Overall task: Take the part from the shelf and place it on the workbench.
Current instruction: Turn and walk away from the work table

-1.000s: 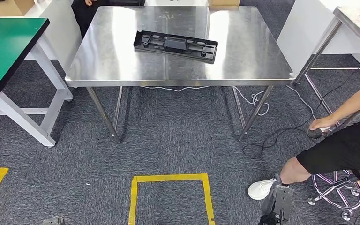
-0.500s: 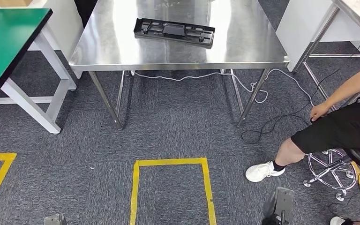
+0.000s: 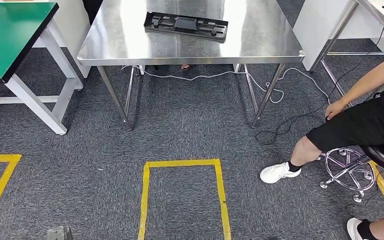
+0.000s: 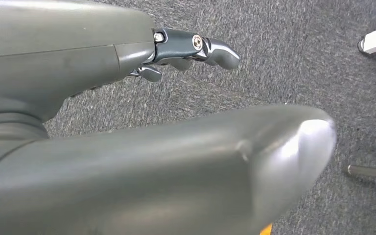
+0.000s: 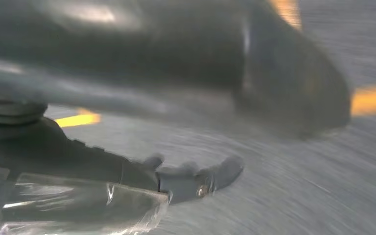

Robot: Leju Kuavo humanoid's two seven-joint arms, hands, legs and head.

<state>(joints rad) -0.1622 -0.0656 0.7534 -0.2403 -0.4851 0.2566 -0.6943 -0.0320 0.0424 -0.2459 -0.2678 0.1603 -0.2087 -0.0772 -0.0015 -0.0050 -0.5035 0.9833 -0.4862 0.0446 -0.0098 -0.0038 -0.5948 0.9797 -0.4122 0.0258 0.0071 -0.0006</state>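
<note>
Head view looks down from high onto grey carpet (image 3: 180,130), desk (image 3: 260,45) at frame top; both wrist views hang close above that carpet.

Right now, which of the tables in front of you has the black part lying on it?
The steel table straight ahead: the black part lies flat on its shiny top. The green-topped table to its left does not carry it.

Part (image 3: 186,25) lies on workbench (image 3: 260,45), person (image 3: 365,125) seated right.

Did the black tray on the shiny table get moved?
No. The black tray lies at the same spot on the steel table; both slid up the head view together, so the camera moved.
</note>
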